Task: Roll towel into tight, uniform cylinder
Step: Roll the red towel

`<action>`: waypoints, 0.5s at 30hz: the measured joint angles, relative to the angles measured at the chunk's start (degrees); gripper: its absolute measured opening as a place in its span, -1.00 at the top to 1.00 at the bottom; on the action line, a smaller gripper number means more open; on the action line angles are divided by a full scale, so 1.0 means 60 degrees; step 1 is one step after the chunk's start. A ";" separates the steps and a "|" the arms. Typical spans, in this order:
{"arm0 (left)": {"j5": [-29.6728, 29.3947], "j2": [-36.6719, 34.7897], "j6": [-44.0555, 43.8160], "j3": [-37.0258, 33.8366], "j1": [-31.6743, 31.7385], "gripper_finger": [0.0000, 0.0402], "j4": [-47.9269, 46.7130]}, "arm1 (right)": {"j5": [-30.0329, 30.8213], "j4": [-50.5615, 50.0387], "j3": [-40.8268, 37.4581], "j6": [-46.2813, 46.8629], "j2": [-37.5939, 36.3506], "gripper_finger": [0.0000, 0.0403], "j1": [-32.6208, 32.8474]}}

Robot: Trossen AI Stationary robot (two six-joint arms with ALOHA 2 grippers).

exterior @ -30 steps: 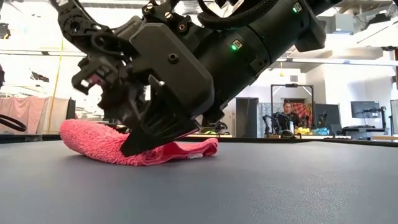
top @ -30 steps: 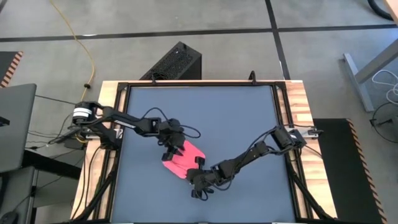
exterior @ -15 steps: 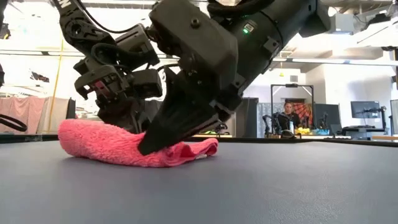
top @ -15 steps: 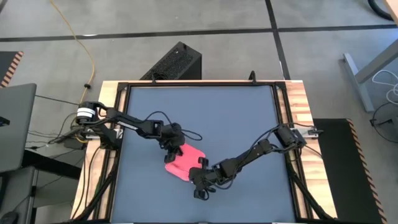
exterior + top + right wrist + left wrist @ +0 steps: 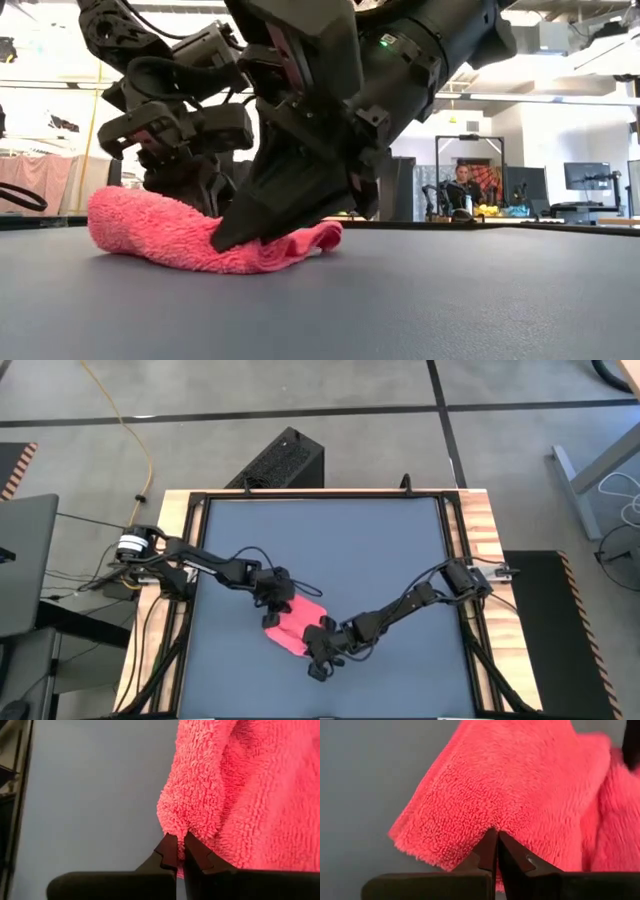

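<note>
- Where both arms crowd over it, the towel (image 5: pixel 291 628) is partly hidden from above; it lies bunched on the counter (image 5: pixel 330 540), slightly nearer the front edge.
- The left pincer (image 5: pixel 496 840) is pressed together, pinching a towel edge.
- The right pincer (image 5: pixel 180 846) is likewise pinched on a fold.
- Bare counter is seen all round.

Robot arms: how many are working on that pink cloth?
2. The left arm reaches in from the table's left edge, the right arm from its right edge; both meet at the towel near the table's middle, jaws shut on its edges.
</note>
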 joint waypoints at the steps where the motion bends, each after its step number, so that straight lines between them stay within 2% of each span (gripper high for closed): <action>1: 0.0014 -0.0204 0.0162 -0.0023 -0.0004 0.99 -0.0139 | -0.0100 0.0034 -0.0002 0.0054 0.0000 0.88 -0.0002; 6: 0.0072 -0.1658 0.0821 -0.0110 -0.0050 0.99 -0.0706 | -0.0248 0.0106 -0.0005 0.0213 0.0004 0.88 0.0007; 9: 0.0038 -0.2580 0.0835 -0.0625 -0.0248 0.99 -0.0502 | -0.0286 0.0752 -0.0361 0.0389 0.0004 0.88 0.0011; 11: 0.0080 -0.3157 0.0722 -0.1145 -0.0498 0.99 -0.0026 | -0.0384 0.1396 -0.0690 0.0629 0.0004 0.88 -0.0042; 15: 0.0118 -0.3914 0.0224 -0.2249 -0.1063 0.99 0.1934 | -0.0708 0.2646 -0.1361 0.1123 -0.0005 0.88 -0.0179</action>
